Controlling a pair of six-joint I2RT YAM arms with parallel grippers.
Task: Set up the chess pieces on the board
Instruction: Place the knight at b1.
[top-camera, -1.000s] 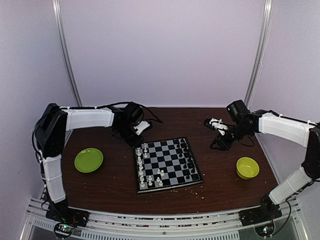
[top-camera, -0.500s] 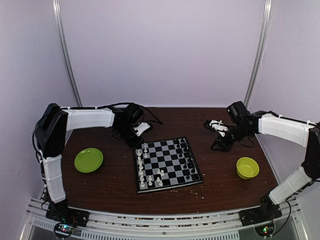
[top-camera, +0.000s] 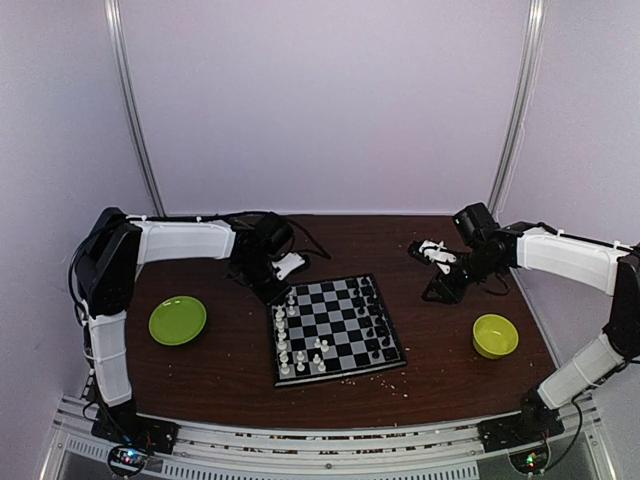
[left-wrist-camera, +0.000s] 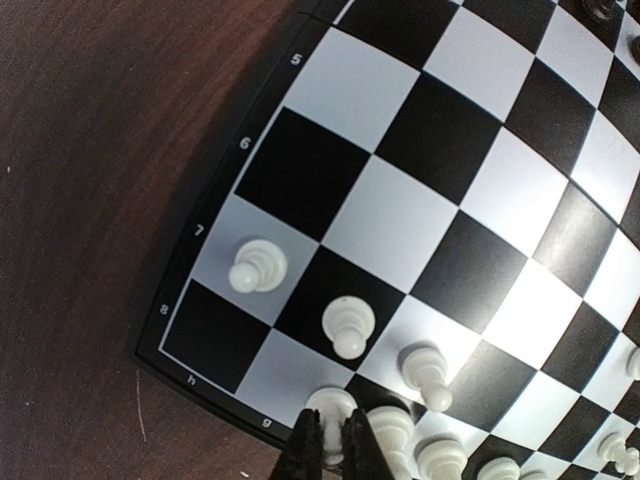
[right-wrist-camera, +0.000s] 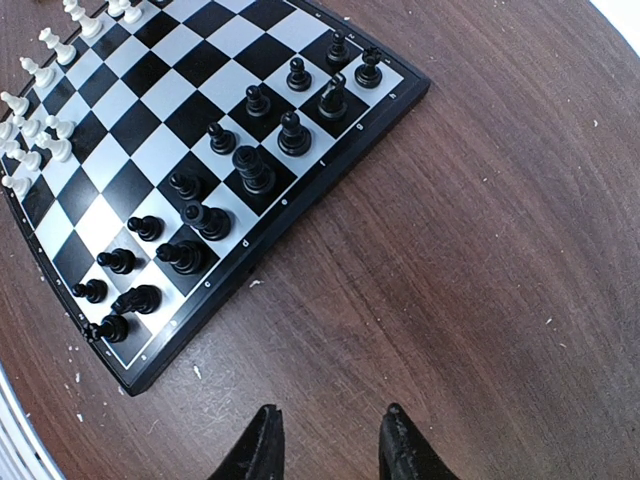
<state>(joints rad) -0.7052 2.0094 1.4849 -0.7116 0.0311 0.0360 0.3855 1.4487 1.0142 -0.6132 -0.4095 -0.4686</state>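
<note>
The board (top-camera: 335, 328) sits mid-table (top-camera: 230, 380), a little skewed — white pieces (top-camera: 284, 345) mostly down its left side, black pieces (top-camera: 376, 318) down its right. The left gripper (top-camera: 281, 288) is down at the board's far left corner. The right gripper (top-camera: 438, 288) hangs well off to the right. A green plate (top-camera: 177, 320) lies left, a green bowl (top-camera: 494, 335) right — crumbs (top-camera: 397, 381) by the board's near edge.

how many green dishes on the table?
2: a flat round lime-green plate left of the black-and-grey checkered chessboard, and a small round lime-green bowl right of it. Nothing suggests any are hidden.
</note>
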